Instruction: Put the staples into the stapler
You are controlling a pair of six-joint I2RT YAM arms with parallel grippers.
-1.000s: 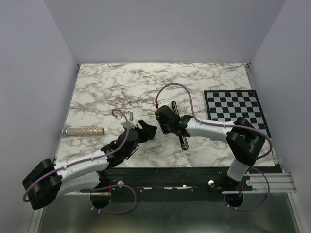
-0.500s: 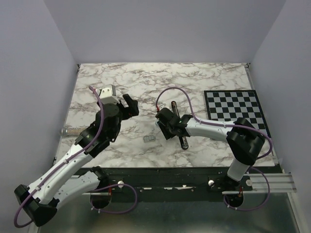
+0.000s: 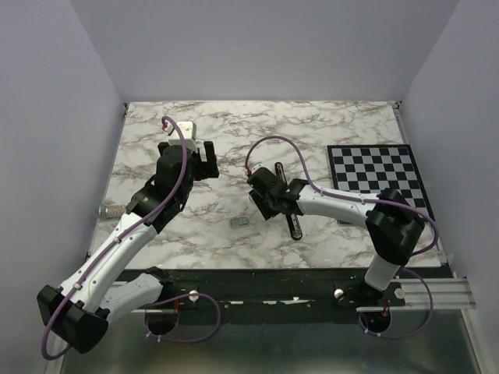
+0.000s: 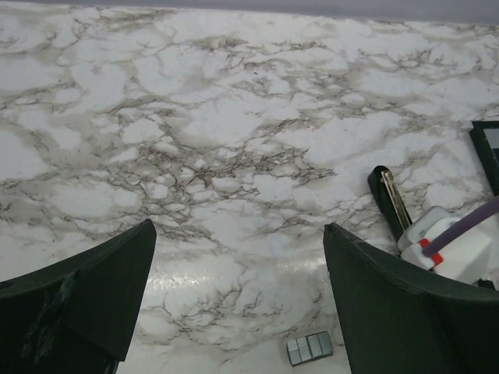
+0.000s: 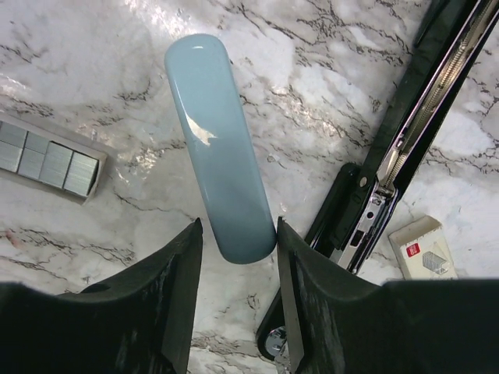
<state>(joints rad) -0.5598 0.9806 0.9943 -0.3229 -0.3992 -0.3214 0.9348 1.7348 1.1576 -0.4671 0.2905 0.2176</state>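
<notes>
The stapler (image 3: 295,224) lies opened flat on the desk (image 3: 335,125), its metal channel bared. The staples (image 3: 240,223) sit on the desk just to its left, untouched. The left fingers (image 4: 93,288) hang over the desk, wide apart and empty. The right fingers (image 5: 156,296) flank the end of a pale blue bar (image 5: 218,140); I cannot tell whether they pinch it. Closing looks next: the right fingers must nip the bar squarely.
</notes>
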